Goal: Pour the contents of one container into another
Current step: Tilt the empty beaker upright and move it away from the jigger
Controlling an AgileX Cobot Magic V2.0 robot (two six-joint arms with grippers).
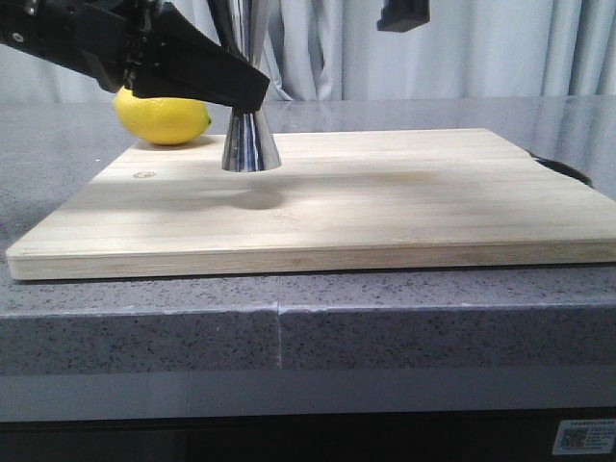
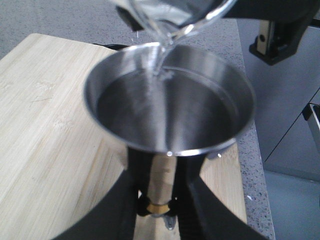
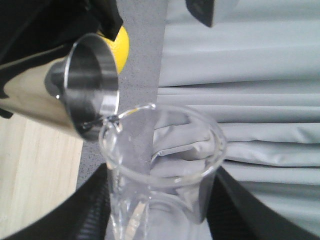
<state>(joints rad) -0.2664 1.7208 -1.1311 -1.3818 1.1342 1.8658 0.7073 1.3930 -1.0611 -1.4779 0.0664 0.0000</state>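
Front view gives us the jigger held above the left part of a wooden board, its upper cone cut off by the frame's top edge. Our left end effector reaches in from the left and crosses in front of the jigger's waist, hiding it. Behind that arm, on the board's far left corner, lies a lemon. A small round mark sits near the board's left corner; we cannot read it. A dark object sticks out past the board's right edge. At the lower right of the cabinet front is a white sticker, its print too small to read. Pale curtains hang behind.

From the left wrist we look down into the jigger's open cup. The black fingers are clamped on either side of the gold band at the waist. The beaker is tipped above the far rim, its lip over the cup, and a thin clear stream falls into the liquid inside.

From the right wrist we see the beaker held between that end effector's dark fingers, gripped on both sides, lip nearly touching the jigger's rim. Faint white marks on the glass are unreadable.
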